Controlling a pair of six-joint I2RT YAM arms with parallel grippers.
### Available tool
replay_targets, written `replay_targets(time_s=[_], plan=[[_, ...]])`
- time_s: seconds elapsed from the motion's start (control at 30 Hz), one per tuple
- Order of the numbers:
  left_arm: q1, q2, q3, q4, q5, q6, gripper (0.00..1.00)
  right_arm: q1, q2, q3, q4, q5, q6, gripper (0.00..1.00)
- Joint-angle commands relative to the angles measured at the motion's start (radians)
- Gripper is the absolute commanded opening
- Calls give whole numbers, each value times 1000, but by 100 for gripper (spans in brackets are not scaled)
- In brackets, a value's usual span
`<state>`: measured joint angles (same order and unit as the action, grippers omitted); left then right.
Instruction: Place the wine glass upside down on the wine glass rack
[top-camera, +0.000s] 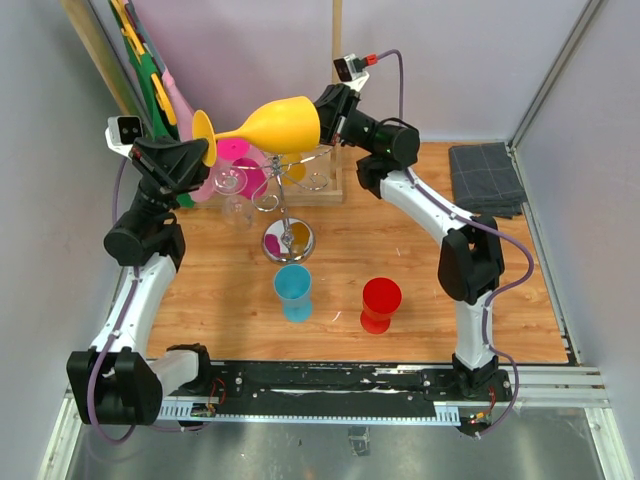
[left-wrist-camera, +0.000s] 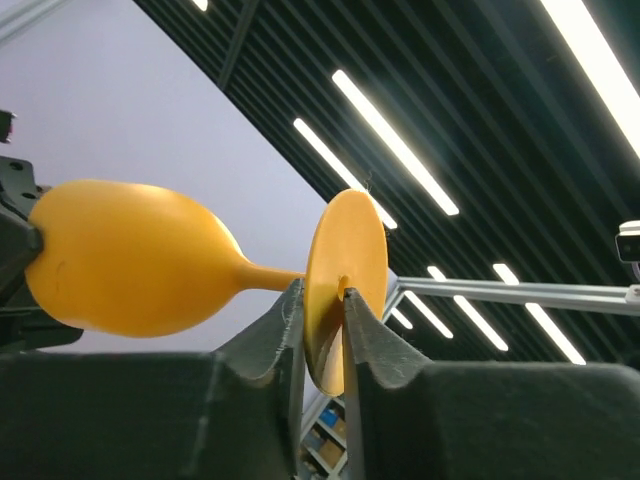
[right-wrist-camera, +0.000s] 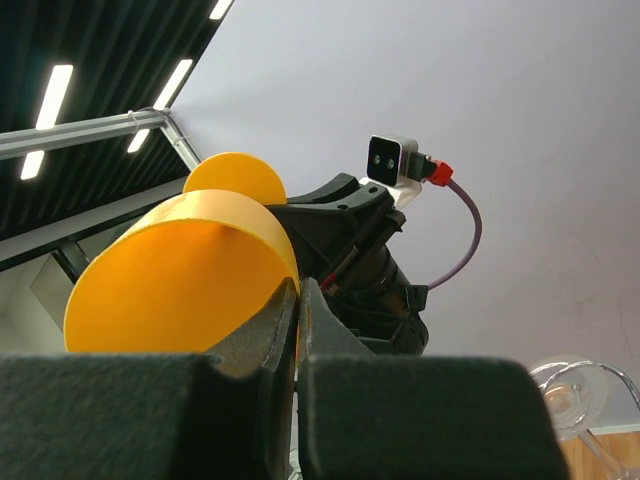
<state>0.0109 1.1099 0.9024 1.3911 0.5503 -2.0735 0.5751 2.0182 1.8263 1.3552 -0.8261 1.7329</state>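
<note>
A yellow wine glass lies on its side in the air above the wine glass rack, a silver wire stand with a round shiny base. My right gripper is shut on the rim of the bowl, one finger inside it and one outside. My left gripper holds the other end: its jaws stand on either side of the round foot, pressed against it. In the left wrist view the stem runs left from the foot to the bowl.
A blue cup and a red cup stand upright on the wooden table in front of the rack. Pink and clear glasses cluster behind it by a wooden frame. A grey cloth lies at the back right.
</note>
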Motion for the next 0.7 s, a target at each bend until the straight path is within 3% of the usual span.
replay_targets(time_s=[0.0, 0.13, 0.23, 0.5, 0.67], plan=[[4, -15, -5, 48, -8, -55, 12, 7, -7, 35, 61, 3, 10, 1], [4, -15, -4, 49, -8, -59, 1, 7, -4, 37, 60, 4, 9, 1], [4, -15, -2, 57, -12, -66, 0, 6, -1, 39, 62, 4, 8, 4], [4, -9, 34, 92, -20, -92, 0, -14, 1, 25, 75, 3, 5, 37], [4, -3, 66, 117, -25, -101, 0, -48, -15, 8, 69, -18, -5, 43]])
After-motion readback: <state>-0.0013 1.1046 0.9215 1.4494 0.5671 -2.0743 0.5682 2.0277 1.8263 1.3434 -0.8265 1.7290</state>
